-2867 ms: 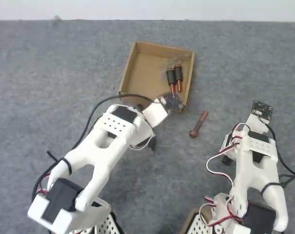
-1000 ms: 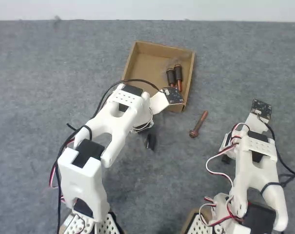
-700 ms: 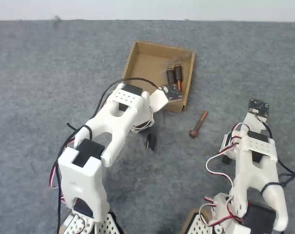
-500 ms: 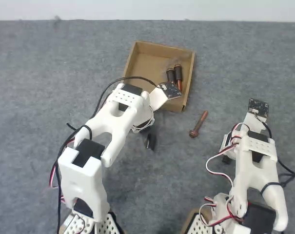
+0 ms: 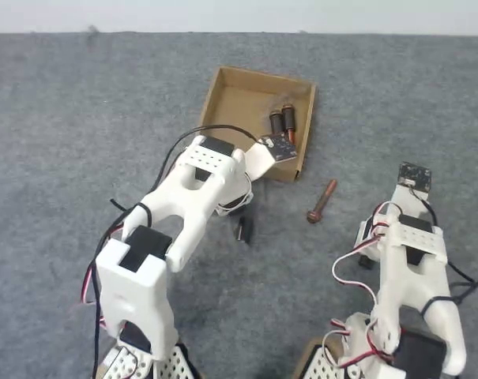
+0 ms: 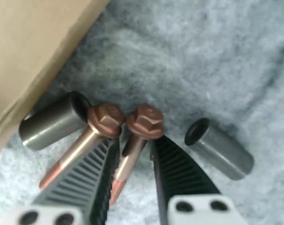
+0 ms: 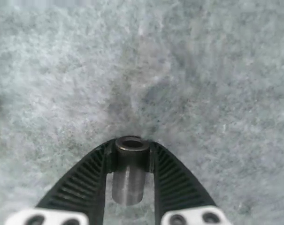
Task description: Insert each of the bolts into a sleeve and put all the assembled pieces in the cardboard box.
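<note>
My left gripper [image 6: 135,140] is down on the carpet beside the cardboard box [image 6: 34,42]. Its jaws stand slightly open astride the shank of a copper bolt [image 6: 144,123]. A second bolt [image 6: 104,121] lies just beside it, with one dark sleeve [image 6: 50,125] against the box wall and another sleeve [image 6: 221,149] farther out. My right gripper [image 7: 132,147] is shut on a dark sleeve [image 7: 128,176], held low over the carpet. In the high view the box [image 5: 223,118] holds two assembled pieces [image 5: 282,124]. A loose bolt [image 5: 321,200] lies between the arms.
A black sleeve [image 5: 242,230] lies on the grey carpet just to the right of the left arm [image 5: 199,189]. The right arm [image 5: 404,253] stands at the right, away from the box. Open carpet stretches to the left of the box and behind it.
The left arm has swung forward and down to the box's near wall, and its wrist has since turned a little. The right arm has stayed almost still with its sleeve.
</note>
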Controlling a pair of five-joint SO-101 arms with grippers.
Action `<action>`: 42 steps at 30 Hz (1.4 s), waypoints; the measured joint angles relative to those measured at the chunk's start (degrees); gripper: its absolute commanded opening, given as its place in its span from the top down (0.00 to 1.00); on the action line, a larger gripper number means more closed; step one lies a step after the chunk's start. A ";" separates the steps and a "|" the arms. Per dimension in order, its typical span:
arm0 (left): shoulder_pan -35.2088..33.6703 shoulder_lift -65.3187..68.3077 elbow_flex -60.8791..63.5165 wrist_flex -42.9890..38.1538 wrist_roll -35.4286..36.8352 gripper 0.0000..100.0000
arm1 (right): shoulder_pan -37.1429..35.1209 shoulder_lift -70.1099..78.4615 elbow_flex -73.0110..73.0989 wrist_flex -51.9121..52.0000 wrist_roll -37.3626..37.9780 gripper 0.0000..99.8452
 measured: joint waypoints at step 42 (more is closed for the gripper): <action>-12.57 -38.59 37.01 -22.15 37.36 0.99 | -0.35 0.00 0.18 -1.14 3.25 0.99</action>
